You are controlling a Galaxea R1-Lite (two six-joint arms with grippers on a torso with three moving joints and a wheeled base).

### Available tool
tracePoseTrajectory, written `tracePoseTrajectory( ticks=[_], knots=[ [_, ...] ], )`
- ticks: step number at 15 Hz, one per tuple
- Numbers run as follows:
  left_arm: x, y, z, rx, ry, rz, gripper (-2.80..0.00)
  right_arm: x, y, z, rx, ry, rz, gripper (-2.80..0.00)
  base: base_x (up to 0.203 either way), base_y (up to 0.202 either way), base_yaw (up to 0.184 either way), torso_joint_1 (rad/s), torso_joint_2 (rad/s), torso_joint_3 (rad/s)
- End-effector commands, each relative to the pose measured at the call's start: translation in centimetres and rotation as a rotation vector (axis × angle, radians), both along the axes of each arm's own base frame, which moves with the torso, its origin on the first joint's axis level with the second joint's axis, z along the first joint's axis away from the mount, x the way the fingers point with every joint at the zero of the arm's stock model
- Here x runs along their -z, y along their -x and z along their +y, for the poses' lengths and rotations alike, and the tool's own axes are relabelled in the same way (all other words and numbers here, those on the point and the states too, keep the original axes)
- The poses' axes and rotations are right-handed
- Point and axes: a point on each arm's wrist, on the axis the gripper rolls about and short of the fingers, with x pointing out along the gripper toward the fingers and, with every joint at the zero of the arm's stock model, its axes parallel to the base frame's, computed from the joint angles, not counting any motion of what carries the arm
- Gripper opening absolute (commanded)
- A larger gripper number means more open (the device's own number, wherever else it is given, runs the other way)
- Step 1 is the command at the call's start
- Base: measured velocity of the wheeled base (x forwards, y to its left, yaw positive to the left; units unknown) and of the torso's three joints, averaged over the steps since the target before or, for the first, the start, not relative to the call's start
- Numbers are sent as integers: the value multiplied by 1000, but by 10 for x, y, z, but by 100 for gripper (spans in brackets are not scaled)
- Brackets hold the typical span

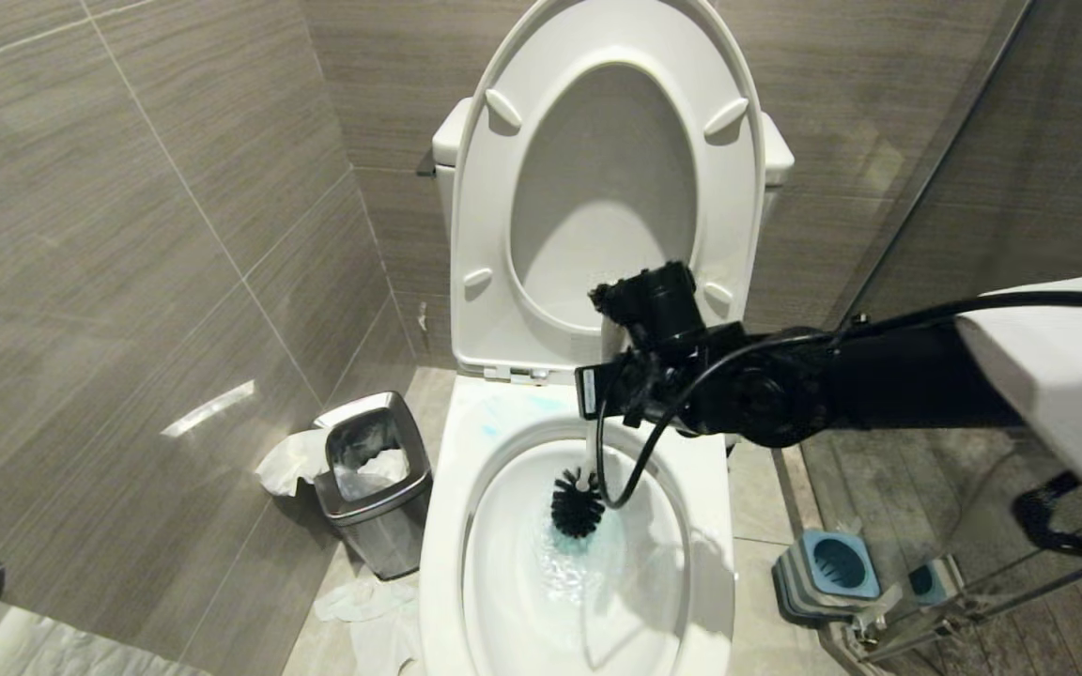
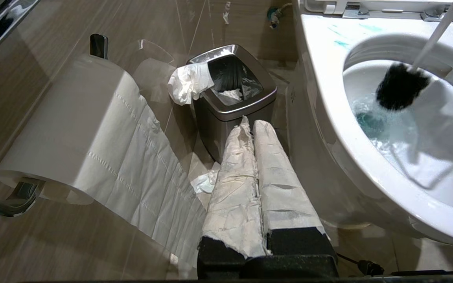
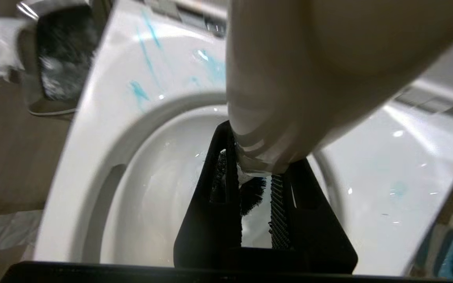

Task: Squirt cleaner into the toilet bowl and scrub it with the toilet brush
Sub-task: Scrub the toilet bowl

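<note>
The white toilet bowl (image 1: 452,488) stands open below me, its seat and lid raised. My right gripper (image 1: 609,390) hangs over the back of the basin, shut on the white handle of the toilet brush (image 1: 578,502). The black bristle head hangs above the water. In the right wrist view the gripper (image 3: 260,157) clamps the handle just under its flared end (image 3: 309,59). Turquoise cleaner (image 1: 494,422) smears the back rim and tints the water (image 2: 368,122). My left gripper (image 2: 255,124), its fingers wrapped in white, is shut and empty, low beside the bowl.
A square steel bin (image 1: 377,483) with tissue draped over it stands left of the toilet, with crumpled paper on the floor. A toilet roll (image 2: 73,129) hangs on the left wall. The blue-and-grey brush holder (image 1: 827,573) sits on the floor at right, by a glass partition.
</note>
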Motion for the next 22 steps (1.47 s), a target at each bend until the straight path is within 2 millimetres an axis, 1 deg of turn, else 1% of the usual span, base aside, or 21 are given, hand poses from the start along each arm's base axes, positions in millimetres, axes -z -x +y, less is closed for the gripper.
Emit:
tracePoseTrajectory(
  ticks=[1,2,3,5,6,8,9,11,13,15,17,19,22],
  knots=[
    [0,0,0,0,0,2,-280,-61,32,-21,-24,-44,-116,-280,0,0,0,0,0,0],
    [0,0,0,0,0,2,-280,-62,37,-25,-48,-3,-127,-280,0,0,0,0,0,0],
    [0,0,0,0,0,2,-280,-58,39,-26,-80,33,-124,-280,0,0,0,0,0,0],
    [0,0,0,0,0,2,-280,-41,38,-22,-137,105,-115,-280,0,0,0,0,0,0],
    [0,0,0,0,0,2,-280,-34,34,-19,-157,126,-145,-280,0,0,0,0,0,0],
    [0,0,0,0,0,2,-280,-14,24,-8,-186,143,-217,-280,0,0,0,0,0,0],
    [0,0,0,0,0,2,-280,0,22,-3,-200,153,-233,-280,0,0,0,0,0,0],
    [0,0,0,0,0,2,-280,26,19,5,-218,163,-228,-280,0,0,0,0,0,0],
    [0,0,0,0,0,2,-280,47,13,13,-218,154,-211,-280,0,0,0,0,0,0],
    [0,0,0,0,0,2,-280,57,12,19,-210,124,-191,-280,0,0,0,0,0,0],
    [0,0,0,0,0,2,-280,59,15,21,-208,110,-178,-280,0,0,0,0,0,0],
    [0,0,0,0,0,2,-280,66,15,22,-208,113,-161,-280,0,0,0,0,0,0],
    [0,0,0,0,0,2,-280,91,10,24,-208,142,-116,-280,0,0,0,0,0,0]
  ],
)
